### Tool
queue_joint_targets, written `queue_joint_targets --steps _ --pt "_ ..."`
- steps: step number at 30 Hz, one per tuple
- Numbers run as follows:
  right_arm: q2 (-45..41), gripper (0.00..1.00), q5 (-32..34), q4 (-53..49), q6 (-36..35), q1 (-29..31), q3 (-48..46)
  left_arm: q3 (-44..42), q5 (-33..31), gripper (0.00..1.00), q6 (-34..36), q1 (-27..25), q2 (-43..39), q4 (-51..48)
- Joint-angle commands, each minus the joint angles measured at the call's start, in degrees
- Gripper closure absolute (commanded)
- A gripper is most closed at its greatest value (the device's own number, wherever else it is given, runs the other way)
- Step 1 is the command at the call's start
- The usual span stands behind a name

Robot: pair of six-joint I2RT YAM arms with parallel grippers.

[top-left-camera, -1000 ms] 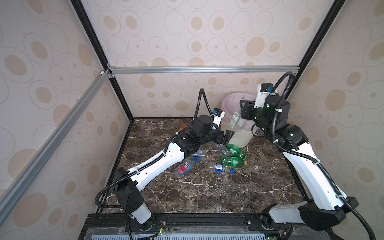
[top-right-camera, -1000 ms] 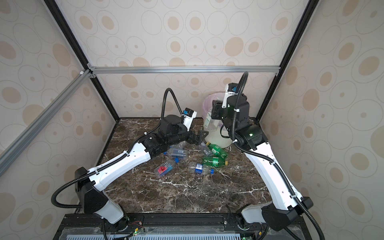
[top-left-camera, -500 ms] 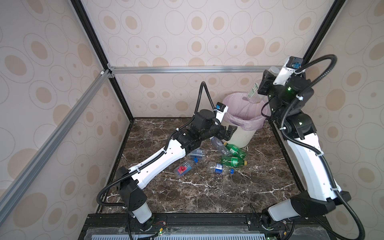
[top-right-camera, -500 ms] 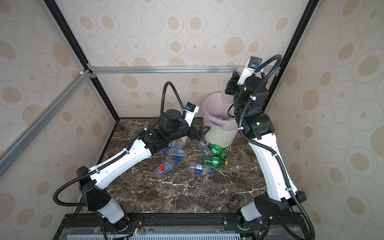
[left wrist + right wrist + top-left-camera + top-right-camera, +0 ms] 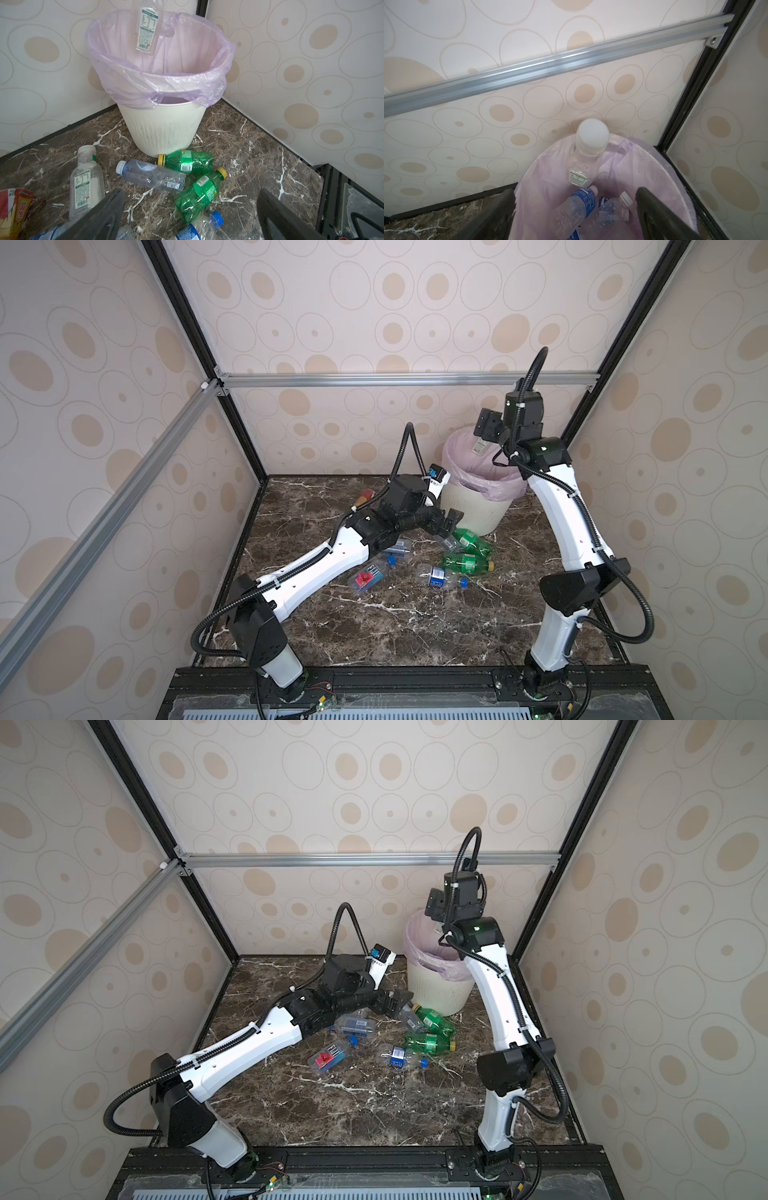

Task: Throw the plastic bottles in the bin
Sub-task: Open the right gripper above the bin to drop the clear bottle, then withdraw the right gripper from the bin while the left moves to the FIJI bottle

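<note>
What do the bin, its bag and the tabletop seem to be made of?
The bin: matte cream plastic, probably, with moulded ribs. The bag: thin glossy film, translucent lilac, wrinkled. The tabletop: polished dark marble or an imitation, with white veins.

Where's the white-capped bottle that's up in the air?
In a top view the white-capped bottle is at the back right, in mid-air over the mouth of the bin, just under the open right gripper.

White-capped bottle hangs free over the bin — 2 fingers spread, blue-labelled bottles inside.
</note>
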Motion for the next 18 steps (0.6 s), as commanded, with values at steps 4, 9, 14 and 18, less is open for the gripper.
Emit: queue_joint_targets --steps 4,9,14,18 --pt "-4.3 0.0 -0.4 -0.7 1.4 0.2 -1.9 -1.4 0.7 0.01 -0.3 0.7 -3.0 1.9" --pt "-6.5 0.0 -1.6 -0.3 2.2 0.2 -5.8 -2.3 1.0 0.01 -1.2 1.0 -3.5 2.1" --pt "-8.8 0.0 -2.8 0.0 3.1 0.2 -10.2 -3.7 0.7 0.01 -2.0 1.9 -4.5 1.9" --pt "-10.6 0.0 -5.1 -1.4 3.5 0.3 -13.0 -4.4 -0.6 0.01 -4.3 4.6 -4.6 -1.1"
